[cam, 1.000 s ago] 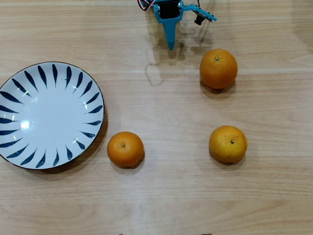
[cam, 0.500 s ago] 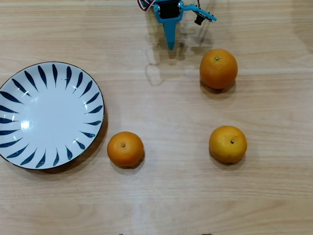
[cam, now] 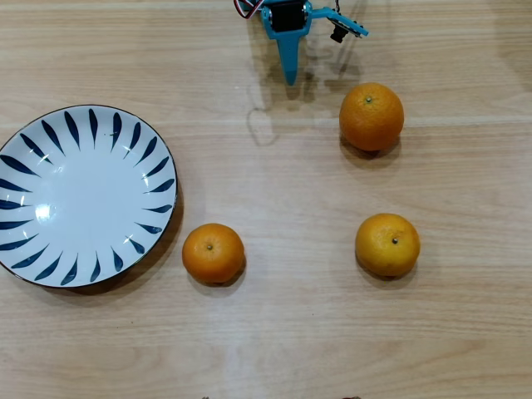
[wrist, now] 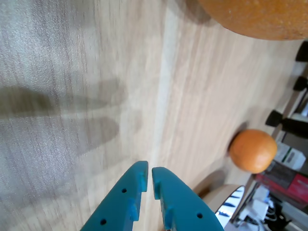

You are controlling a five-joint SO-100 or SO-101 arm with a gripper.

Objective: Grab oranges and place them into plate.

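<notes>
- The large round white ceramic plate (cam: 83,195) with dark blue leaf strokes sits at the left of the overhead view, and nothing lies in it.
- All three round orange citrus fruits rest on the pale wooden table (cam: 283,332): the largest orange (cam: 371,115) upper right, the yellower orange (cam: 387,244) below it, and a third orange (cam: 214,253) just beside the plate's rim.
- The teal two-finger gripper (wrist: 147,180) hangs over bare wood at the top edge, its jaws nearly together and holding nothing.
- By my reading, the task has not started; every fruit remains to be moved.
</notes>
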